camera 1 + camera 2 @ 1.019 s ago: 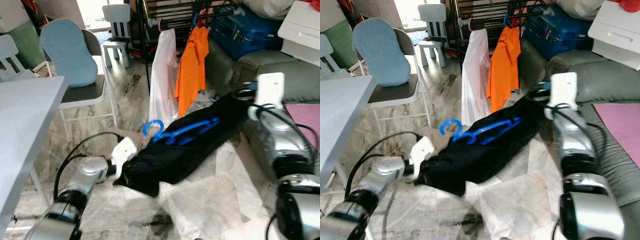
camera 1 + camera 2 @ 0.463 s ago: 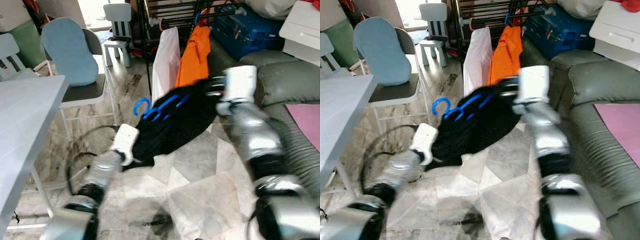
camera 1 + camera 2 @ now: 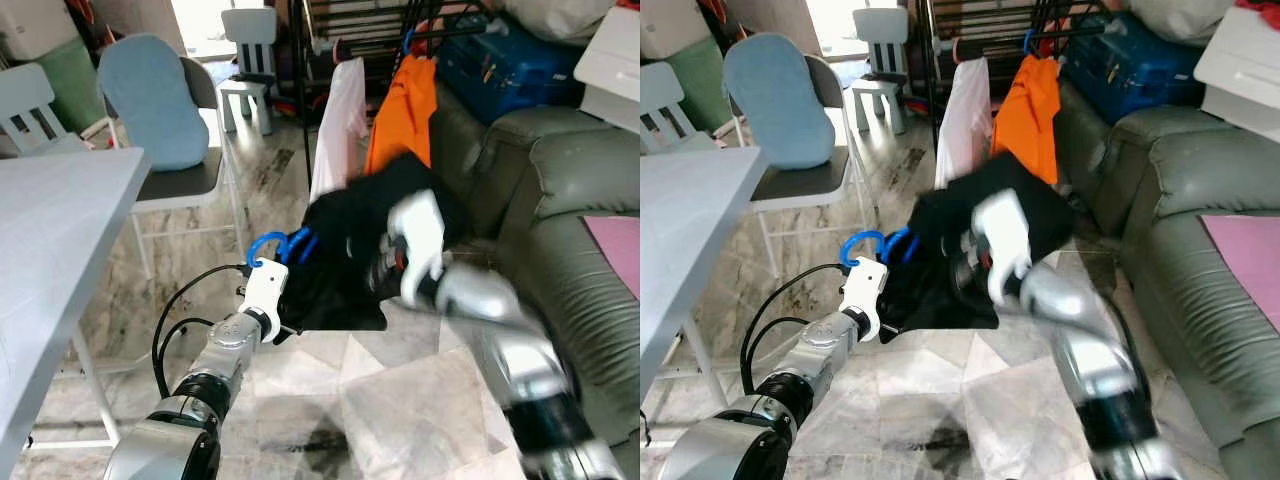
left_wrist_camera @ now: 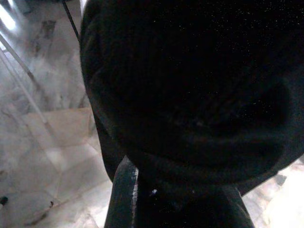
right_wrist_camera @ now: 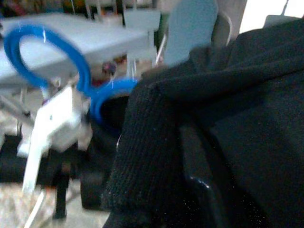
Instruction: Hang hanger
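No readable writing. Your left gripper (image 3: 285, 325) and right gripper (image 3: 385, 270) both grip the black garment (image 3: 345, 250) midair; blue hanger (image 3: 275, 245) hook points toward your left, near your left gripper.

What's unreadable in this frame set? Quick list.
- Left gripper: fingertips buried in the black knitted garment, head views; the left wrist view is too dark to show their state.
- Right gripper: motion-blurred in the head views; cloth covers the fingers in the right wrist view.
- Blue plastic hanger: the hook and part of the body show, the rest is inside the garment.
- Black drying rack: top cut off by the frame edge.
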Available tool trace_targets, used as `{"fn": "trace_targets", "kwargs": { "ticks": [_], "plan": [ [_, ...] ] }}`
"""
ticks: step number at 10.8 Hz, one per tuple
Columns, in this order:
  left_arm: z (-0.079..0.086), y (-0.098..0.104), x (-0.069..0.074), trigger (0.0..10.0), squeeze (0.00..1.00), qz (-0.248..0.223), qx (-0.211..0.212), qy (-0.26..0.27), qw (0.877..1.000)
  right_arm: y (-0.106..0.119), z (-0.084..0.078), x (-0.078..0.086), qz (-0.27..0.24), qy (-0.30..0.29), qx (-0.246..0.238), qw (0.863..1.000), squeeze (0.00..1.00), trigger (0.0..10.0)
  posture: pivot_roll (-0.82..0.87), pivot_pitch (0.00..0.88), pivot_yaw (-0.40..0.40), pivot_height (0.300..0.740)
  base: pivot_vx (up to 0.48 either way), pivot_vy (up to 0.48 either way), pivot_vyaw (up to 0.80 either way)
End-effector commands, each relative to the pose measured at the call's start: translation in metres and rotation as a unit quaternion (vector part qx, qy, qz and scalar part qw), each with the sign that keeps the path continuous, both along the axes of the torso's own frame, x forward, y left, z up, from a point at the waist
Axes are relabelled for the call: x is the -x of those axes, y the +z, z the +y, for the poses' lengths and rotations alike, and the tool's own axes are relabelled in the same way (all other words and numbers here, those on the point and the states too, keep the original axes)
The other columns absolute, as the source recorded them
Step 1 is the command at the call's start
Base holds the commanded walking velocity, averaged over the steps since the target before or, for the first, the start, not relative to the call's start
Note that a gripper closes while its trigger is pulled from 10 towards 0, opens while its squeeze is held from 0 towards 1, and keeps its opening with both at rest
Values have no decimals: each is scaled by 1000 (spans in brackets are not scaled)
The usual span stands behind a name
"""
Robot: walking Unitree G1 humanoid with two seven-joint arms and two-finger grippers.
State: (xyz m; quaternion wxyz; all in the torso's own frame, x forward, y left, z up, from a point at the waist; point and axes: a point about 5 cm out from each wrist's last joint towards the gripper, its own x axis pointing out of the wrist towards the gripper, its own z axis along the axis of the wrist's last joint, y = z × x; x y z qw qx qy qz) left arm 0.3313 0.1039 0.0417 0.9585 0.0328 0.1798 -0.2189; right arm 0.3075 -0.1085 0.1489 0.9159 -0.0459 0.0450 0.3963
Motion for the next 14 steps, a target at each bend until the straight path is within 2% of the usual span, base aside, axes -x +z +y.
{"fn": "trace_targets", "kwargs": {
  "ticks": [1,2,3,4,5,6,7,8,9,10,11,13,14],
  "plan": [
    [-10,31,-19,0,0,-50,32,5,998,-24,16,15,47,57,40,996,0,0,-268,0,72,740,0,0,0],
    [-15,36,-21,0,0,-52,40,-5,998,-50,11,25,39,67,132,988,0,0,-268,0,75,740,0,0,0],
    [-24,40,-21,0,0,-62,32,-40,997,-65,7,25,14,53,198,979,0,0,-265,0,75,740,0,0,0],
    [-29,41,-19,0,0,-70,19,-69,995,-70,2,21,11,26,216,976,0,0,-261,0,74,740,0,0,0],
    [-32,39,-13,0,0,-87,-23,-130,987,-69,-11,9,4,-45,225,973,0,0,-258,0,78,740,0,0,0],
    [-23,30,-7,0,0,-83,-41,-133,987,-63,-30,-5,-20,-116,232,965,0,0,-254,0,81,740,0,0,0],
    [-7,20,-2,0,0,-79,-60,-109,989,-56,-49,-17,-38,-183,239,953,0,0,-253,0,83,740,0,0,0],
    [9,9,5,3176,0,-59,-59,-76,994,-52,-67,-26,-54,-233,259,936,0,0,-248,0,92,740,0,0,0],
    [13,1,16,3569,0,-44,-58,-83,994,-50,-82,-30,-64,-266,281,920,0,0,-239,0,99,740,0,0,0],
    [13,-2,21,2275,0,-36,-58,-91,994,-50,-86,-32,-71,-274,290,914,0,0,-234,0,105,740,0,0,0],
    [14,-9,31,0,0,-27,-74,-117,990,-45,-95,-37,-78,-298,285,908,0,0,-228,0,110,740,0,0,0],
    [16,-16,41,0,0,-9,-88,-138,987,-25,-103,-50,-106,-337,267,897,0,0,-223,0,120,740,0,0,0],
    [15,-18,43,0,0,-4,-90,-139,986,-14,-99,-57,-120,-343,250,898,0,0,-223,0,124,740,0,0,0]
  ]
}}
